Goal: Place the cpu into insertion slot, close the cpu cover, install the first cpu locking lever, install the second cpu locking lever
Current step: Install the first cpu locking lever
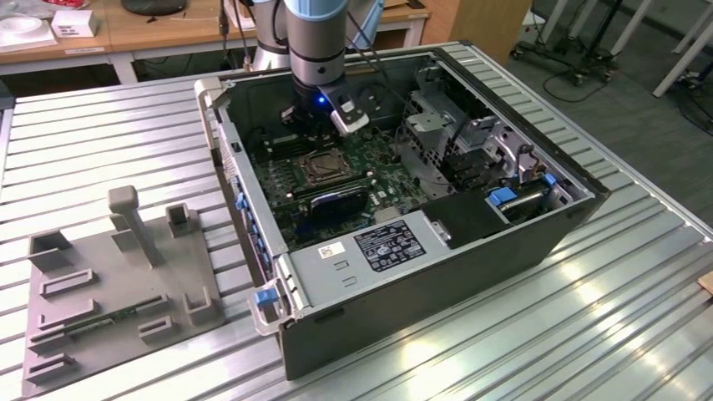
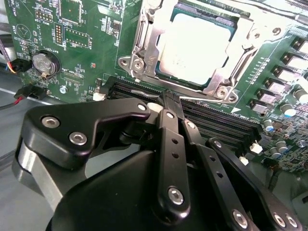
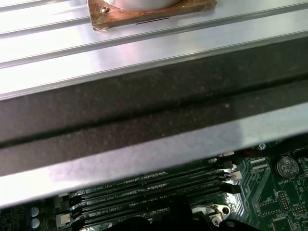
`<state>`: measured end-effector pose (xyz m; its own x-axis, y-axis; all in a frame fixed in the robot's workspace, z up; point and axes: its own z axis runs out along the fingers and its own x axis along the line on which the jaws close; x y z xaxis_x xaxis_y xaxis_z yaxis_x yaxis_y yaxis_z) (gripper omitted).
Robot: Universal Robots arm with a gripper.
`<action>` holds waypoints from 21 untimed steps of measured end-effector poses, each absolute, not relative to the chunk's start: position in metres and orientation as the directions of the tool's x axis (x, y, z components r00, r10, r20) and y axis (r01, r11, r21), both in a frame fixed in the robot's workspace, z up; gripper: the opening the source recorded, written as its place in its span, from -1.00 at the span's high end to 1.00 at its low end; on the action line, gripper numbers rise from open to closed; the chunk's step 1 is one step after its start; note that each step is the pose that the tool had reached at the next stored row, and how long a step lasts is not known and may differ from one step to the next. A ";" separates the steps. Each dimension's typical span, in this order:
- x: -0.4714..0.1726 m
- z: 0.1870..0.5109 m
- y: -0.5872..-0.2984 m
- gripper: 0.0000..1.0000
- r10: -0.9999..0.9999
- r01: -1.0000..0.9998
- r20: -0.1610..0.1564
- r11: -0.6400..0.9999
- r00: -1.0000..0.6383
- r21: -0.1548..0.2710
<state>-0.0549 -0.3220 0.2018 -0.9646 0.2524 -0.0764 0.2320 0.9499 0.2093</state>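
The cpu (image 2: 195, 45) lies flat in the insertion slot (image 2: 139, 65), a pale silvery square. The cpu cover (image 2: 219, 79) is down over it, and its metal frame rings the chip. My gripper (image 2: 166, 98) is shut, its black fingers (image 2: 168, 139) meeting at the tips just beside the socket's edge, over the long memory slots (image 2: 216, 120). Nothing shows between the tips. In the exterior view the gripper (image 1: 306, 132) hangs inside the open computer case, just behind the insertion slot (image 1: 323, 167) on the green motherboard (image 1: 373, 196).
The case walls (image 1: 446, 276) surround the board, with a drive cage (image 1: 446, 138) at the exterior view's right. A coin battery (image 2: 43, 62) and cables sit near the arm. A grey fixture plate (image 1: 112, 284) lies on the ribbed table at the exterior view's left.
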 end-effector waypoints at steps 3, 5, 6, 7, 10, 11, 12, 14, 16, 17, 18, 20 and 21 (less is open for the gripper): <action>-0.055 0.202 -0.321 0.79 0.252 0.232 -0.076 0.950 -0.965 0.207; -0.055 0.202 -0.321 0.79 0.252 0.232 -0.076 0.951 -0.965 0.206; -0.055 0.203 -0.321 0.79 0.252 0.232 -0.076 0.951 -0.965 0.206; -0.055 0.203 -0.321 0.79 0.252 0.232 -0.075 0.951 -0.965 0.205; -0.055 0.204 -0.321 0.79 0.252 0.233 -0.074 0.951 -0.965 0.205; -0.055 0.205 -0.321 0.79 0.252 0.233 -0.074 0.951 -0.965 0.205; -0.055 0.205 -0.321 0.79 0.252 0.233 -0.074 0.951 -0.965 0.205; -0.055 0.205 -0.321 0.79 0.252 0.233 -0.074 0.951 -0.965 0.205; -0.055 0.205 -0.321 0.79 0.252 0.233 -0.074 0.951 -0.965 0.205; -0.055 0.205 -0.321 0.79 0.252 0.233 -0.074 0.951 -0.965 0.205; -0.055 0.205 -0.321 0.79 0.252 0.233 -0.073 0.951 -0.965 0.205; -0.055 0.206 -0.320 0.79 0.252 0.233 -0.073 0.951 -0.965 0.205; -0.055 0.206 -0.320 0.79 0.252 0.233 -0.073 0.951 -0.965 0.205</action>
